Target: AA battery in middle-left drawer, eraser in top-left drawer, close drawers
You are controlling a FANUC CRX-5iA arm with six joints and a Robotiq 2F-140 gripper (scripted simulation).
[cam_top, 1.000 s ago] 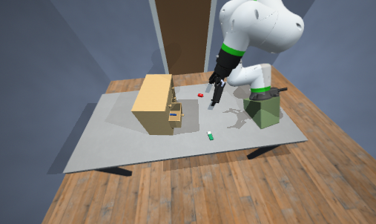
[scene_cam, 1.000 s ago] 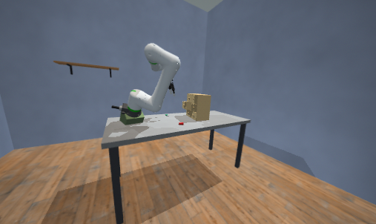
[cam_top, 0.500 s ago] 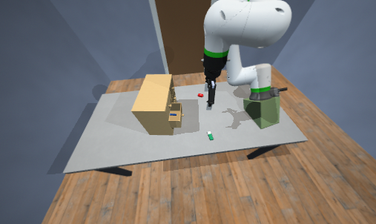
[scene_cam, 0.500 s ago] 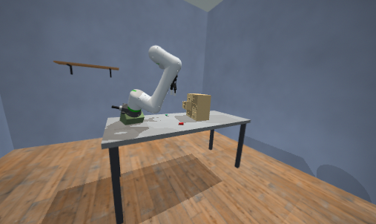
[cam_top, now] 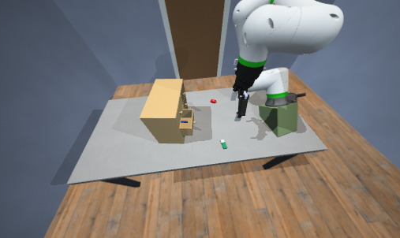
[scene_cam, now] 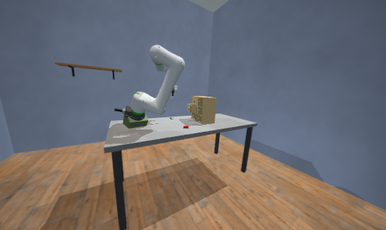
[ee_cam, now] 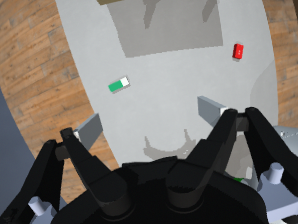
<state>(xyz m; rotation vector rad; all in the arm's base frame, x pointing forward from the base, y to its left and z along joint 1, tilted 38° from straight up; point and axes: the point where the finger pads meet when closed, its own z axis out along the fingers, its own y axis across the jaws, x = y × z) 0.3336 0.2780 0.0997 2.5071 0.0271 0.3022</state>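
Note:
The small wooden chest (cam_top: pixel 163 108) (scene_cam: pixel 204 110) stands on the left part of the table. Its left middle-row drawer (cam_top: pixel 186 128) is pulled out, with a small blue thing (cam_top: pixel 183 121) lying inside. A green and white block (cam_top: pixel 224 144) (ee_cam: pixel 119 84) (scene_cam: pixel 171 118) lies on the table in front of the chest. A small red thing (cam_top: pixel 213 101) (ee_cam: pixel 237 51) (scene_cam: pixel 186 126) lies farther back. My gripper (cam_top: pixel 240 114) (ee_cam: pixel 148 113) is open and empty. It points down over the table between the chest and the robot's base, apart from all of them.
The grey table (cam_top: pixel 126 158) (scene_cam: pixel 160 135) bears the robot's green pedestal (cam_top: pixel 282 118) (scene_cam: pixel 135 121) at the right. The other drawers look pushed in. A brown door stands behind the table, and a wall shelf (scene_cam: pixel 88 67) hangs far off.

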